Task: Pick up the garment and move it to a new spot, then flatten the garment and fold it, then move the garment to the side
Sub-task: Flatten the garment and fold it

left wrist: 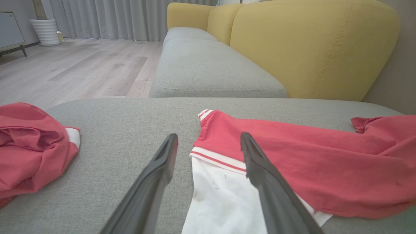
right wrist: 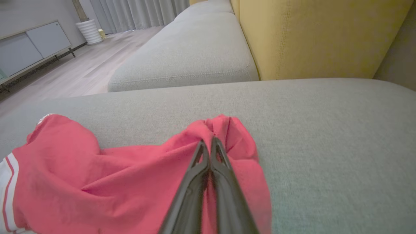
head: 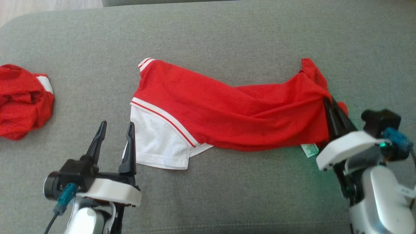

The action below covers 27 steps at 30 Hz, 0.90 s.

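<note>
Our right gripper (right wrist: 208, 142) has its two dark fingers pressed together on a bunched fold at the red end of the garment (head: 227, 110). The cloth puckers up on both sides of the tips and just beyond them. From those closed jaws the garment stretches away to their left across the grey cushion (head: 227, 201). It is red for most of its length, then comes a red-and-white striped band, then a white panel at the far end. A small white label (head: 309, 150) pokes out from under the red hem just beside these fingers, on their left.

Our left gripper (head: 117, 125) stands with its jaws wide apart, gripping nothing. In its wrist view the gap between the fingers shows bare grey cushion and, toward the right finger, the near edge of the white panel and the striped band (the right finger crosses in front of the white cloth there). Whether either finger touches the fabric we cannot tell.

Well off to the left of these open jaws lies a second red garment (head: 22, 100), crumpled in a heap with a bit of white showing, apart from the first. Ahead of both pairs of jaws, past the cushion's far edge, we see another grey seat and a yellow backrest (left wrist: 308, 48), with pale wood floor (left wrist: 81, 71) to its left.
</note>
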Tool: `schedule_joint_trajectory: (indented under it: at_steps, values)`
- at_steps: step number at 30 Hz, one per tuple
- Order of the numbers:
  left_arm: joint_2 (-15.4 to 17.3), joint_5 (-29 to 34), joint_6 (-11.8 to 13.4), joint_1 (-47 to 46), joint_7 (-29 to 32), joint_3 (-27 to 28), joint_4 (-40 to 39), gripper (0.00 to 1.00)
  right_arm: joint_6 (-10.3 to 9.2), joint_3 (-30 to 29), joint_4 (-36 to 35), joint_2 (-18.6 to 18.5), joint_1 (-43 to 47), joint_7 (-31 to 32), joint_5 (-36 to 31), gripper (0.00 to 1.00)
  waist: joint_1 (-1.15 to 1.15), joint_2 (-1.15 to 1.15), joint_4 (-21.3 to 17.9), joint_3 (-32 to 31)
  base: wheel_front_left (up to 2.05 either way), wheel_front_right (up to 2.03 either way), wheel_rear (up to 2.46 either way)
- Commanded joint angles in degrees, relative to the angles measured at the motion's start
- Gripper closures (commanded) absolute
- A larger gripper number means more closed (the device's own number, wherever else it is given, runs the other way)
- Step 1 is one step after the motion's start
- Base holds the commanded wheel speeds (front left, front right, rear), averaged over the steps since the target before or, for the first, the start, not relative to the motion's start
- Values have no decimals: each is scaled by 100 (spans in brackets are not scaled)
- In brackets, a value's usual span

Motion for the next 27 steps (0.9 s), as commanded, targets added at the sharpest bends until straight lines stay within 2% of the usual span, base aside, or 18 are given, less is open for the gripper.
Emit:
schedule_joint_trajectory:
  at_steps: [1, 10, 19, 20, 21, 27]
  values:
    - [54, -14, 12, -271, -57, 178, -146, 0, -5, 112, -241, -37, -329, 56, -61, 100, 0, 0, 6, 20, 0, 0, 0]
    - [56, -12, -85, -479, -67, 61, -96, 0, -5, -23, 223, -134, -1119, 127, 34, 100, 0, 0, 199, 244, 0, 0, 0]
    - [15, -3, -148, -708, -95, -20, 14, 0, -5, 68, 1707, -350, -2186, -337, 184, 100, 0, 0, 388, 465, 0, 0, 0]
    - [6, -3, -147, -717, -98, -24, 30, 0, -5, 102, 1868, -358, -2271, -400, 211, 78, 0, 0, 390, 465, 0, 0, 0]
    - [-2, -6, -148, -722, -101, -25, 46, 0, -5, 145, 2016, -370, -2341, -468, 217, 0, 0, 0, 387, 462, 0, 0, 0]
    - [-24, -27, -140, -691, -113, -17, 144, 0, -5, 375, 2468, -367, -2438, -978, 259, 0, 0, 0, 318, 322, 0, 0, 0]
